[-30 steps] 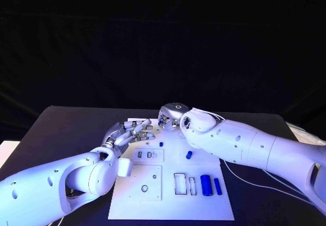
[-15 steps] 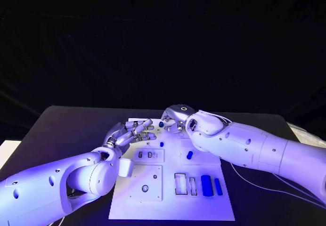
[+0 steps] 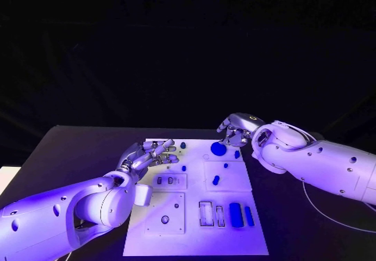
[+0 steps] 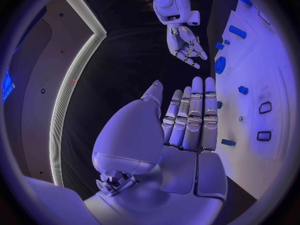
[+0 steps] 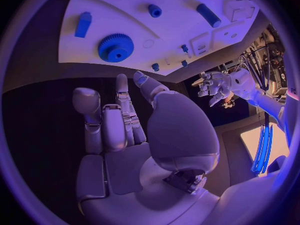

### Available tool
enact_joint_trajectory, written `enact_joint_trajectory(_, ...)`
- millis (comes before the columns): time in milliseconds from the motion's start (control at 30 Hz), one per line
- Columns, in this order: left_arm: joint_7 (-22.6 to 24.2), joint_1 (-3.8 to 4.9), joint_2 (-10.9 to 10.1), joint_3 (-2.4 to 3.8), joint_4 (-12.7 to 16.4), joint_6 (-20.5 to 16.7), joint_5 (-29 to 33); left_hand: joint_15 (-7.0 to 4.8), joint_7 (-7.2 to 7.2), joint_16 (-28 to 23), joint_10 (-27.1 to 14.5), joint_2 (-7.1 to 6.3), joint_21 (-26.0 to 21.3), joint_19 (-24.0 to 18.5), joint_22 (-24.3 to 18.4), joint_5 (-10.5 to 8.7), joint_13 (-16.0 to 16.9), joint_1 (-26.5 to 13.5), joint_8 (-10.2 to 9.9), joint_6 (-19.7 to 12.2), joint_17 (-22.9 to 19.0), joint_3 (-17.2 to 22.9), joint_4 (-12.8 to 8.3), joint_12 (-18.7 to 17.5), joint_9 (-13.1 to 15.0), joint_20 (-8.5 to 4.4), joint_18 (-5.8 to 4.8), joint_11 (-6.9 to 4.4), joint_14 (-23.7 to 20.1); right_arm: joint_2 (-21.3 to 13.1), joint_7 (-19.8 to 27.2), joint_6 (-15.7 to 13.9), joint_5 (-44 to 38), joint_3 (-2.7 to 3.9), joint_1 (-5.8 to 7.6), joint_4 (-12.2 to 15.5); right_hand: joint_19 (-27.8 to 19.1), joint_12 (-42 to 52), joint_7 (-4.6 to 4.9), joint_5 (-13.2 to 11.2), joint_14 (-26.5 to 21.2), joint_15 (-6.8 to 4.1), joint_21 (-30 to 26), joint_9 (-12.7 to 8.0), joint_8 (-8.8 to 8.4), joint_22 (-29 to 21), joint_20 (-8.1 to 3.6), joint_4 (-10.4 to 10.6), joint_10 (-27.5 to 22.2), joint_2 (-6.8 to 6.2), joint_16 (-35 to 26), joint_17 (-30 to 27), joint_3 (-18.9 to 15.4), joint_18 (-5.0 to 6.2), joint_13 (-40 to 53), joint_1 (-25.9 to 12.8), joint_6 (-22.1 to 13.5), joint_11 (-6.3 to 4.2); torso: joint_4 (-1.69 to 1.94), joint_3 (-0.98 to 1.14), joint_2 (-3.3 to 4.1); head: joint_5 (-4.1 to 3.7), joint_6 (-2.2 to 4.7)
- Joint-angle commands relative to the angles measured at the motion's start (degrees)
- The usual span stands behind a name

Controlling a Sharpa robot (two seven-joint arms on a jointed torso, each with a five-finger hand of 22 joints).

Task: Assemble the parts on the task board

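Looking down, you see the right hand [image 3: 237, 132] empty, fingers apart, above the blue gear [image 3: 218, 148] on the task board [image 3: 196, 239]; the left hand [image 3: 149, 155] likewise spread, holding nothing.

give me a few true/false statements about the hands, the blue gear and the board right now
1. The right hand grips the blue gear. False: the gear lies on the task board, and the right wrist view shows that hand's palm bare, fingers apart.
2. The left hand holds nothing. True.
3. The blue gear lies near the board's far end. True: it sits close under the right hand's fingers.
4. Two long blue parts lie side by side near the board's near right corner. True.
5. The left hand rests on the gear. False: it hovers over the board's left edge, apart from the gear.
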Motion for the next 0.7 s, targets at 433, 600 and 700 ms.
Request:
enact_joint_trajectory(433, 0.0, 0.01, 0.5, 0.04, -0.6, 1.6, 0.0, 0.15, 0.23, -0.5, -0.1, 0.12, -0.4, 0.1, -0.1, 0.32, 0.0, 0.6, -0.3, -0.1, 0.1, 0.0, -0.4, -0.2, 0.0, 0.23, 0.15, 0.28, -0.2, 0.5, -2.7, 10.6, 6.0, -0.13, -0.24, -3.5, 2.2, 34.9, 0.24, 2.1, 3.4, 0.15, 4.7, 0.6, 0.64, 6.9, 0.19, 5.0, -6.3, 1.86, 5.6, 7.2, -9.9, -1.69, 38.7, 1.7, -1.7, 0.19, -0.25, 0.11, -0.02, -0.18, 0.08)
enact_joint_trajectory(600, 0.0, 0.01, 0.5, 0.04, -0.8, 1.6, 0.0, 0.16, 0.23, -0.5, -0.1, 0.13, -0.5, 0.1, -0.1, 0.32, 0.0, 0.6, -0.3, -0.1, 0.1, 0.0, -0.4, -0.2, 0.0, 0.24, 0.14, 0.28, -0.2, 1.4, -2.3, 10.3, 5.4, -0.16, -0.36, -3.7, 2.4, 38.2, 0.25, 2.2, 3.5, 0.19, 5.2, 0.7, 0.77, 7.6, 0.25, 5.2, -5.5, 2.23, 6.2, 8.2, -10.4, -1.81, 42.4, 2.1, -1.6, 0.23, -0.21, 0.05, -0.01, -0.2, 0.05)
enact_joint_trajectory(700, -0.1, 0.0, 0.5, 0.04, -0.8, 1.5, 0.0, 0.16, 0.23, -0.5, -0.1, 0.13, -0.5, 0.1, -0.1, 0.32, 0.0, 0.6, -0.3, -0.1, 0.1, 0.0, -0.4, -0.2, 0.0, 0.24, 0.14, 0.28, -0.2, 1.8, -2.1, 10.1, 5.0, -0.17, -0.38, -3.7, 2.7, 40.8, 0.23, 2.3, 3.6, 0.21, 5.7, 0.7, 0.92, 8.4, 0.27, 5.4, -4.7, 2.37, 6.8, 9.1, -10.7, -1.93, 45.2, 2.3, -1.4, 0.23, -0.24, 0.03, -0.01, -0.27, -0.03)
